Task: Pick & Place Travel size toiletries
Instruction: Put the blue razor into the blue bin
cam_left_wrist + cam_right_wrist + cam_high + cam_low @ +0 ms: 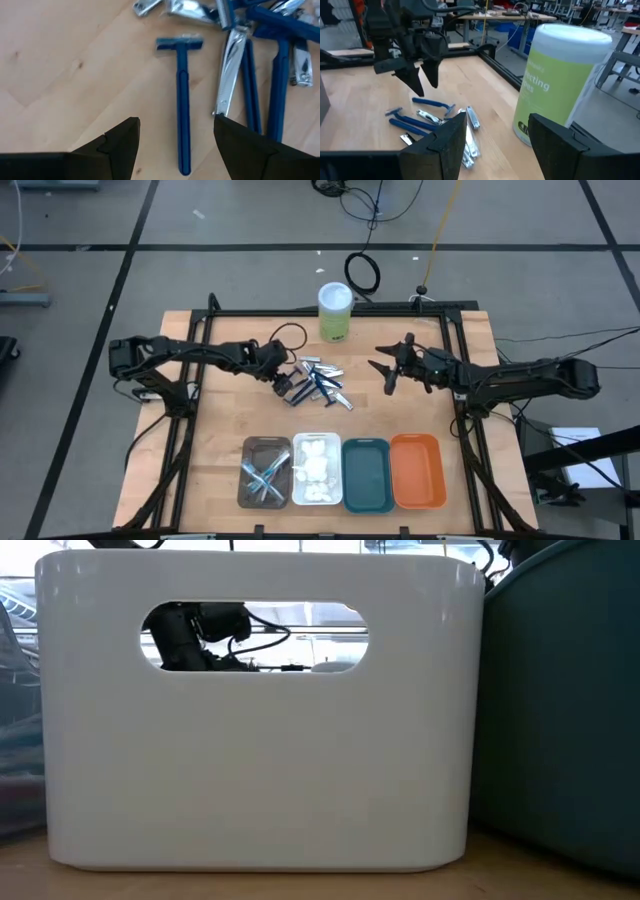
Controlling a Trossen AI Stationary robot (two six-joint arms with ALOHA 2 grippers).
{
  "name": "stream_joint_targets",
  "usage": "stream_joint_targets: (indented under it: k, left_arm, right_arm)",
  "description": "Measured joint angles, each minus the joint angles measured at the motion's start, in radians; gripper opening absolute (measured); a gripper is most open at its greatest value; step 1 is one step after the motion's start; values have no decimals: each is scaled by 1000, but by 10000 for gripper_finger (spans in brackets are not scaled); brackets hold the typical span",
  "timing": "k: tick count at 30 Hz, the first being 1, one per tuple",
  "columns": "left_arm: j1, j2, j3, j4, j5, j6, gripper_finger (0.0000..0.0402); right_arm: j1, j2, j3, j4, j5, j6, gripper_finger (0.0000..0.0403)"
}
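A loose pile of dark blue razors and shiny metal tools lies on the wooden table mid-way. My left gripper hangs open at the pile's left edge, pointing steeply down. In its wrist view one blue razor lies flat on the wood, lengthwise between the two fingers of my left gripper and apart from both. From the right wrist view the left gripper hovers above the razors. My right gripper waits open and level, to the right of the pile.
A green-and-white canister stands at the far edge. Along the near edge stand four trays: brown holding wrapped toothbrushes, white with white wads, teal, orange. The white tray's wall fills the low view.
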Motion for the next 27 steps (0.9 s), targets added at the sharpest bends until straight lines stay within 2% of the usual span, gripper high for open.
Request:
stream_joint_targets:
  k: [5, 11, 14, 18, 27]
  left_arm:
    - [-3, 0, -5, -3, 4, -60, 251]
    - [-53, 0, -5, -8, 2, -33, 251]
    - [-80, 15, -5, -8, -49, -30, 251]
    - [-86, 57, -5, -9, -83, -37, 250]
    - [-84, 157, 0, -3, -53, -31, 250]
  right_arm:
    - [-4, 17, 0, 12, 0, 0, 201]
    - [-4, 16, 0, 21, -1, 0, 201]
    - [-4, 16, 0, 22, -1, 0, 201]
    - [-3, 16, 0, 24, -1, 1, 201]
    - [-3, 16, 0, 26, -2, 1, 201]
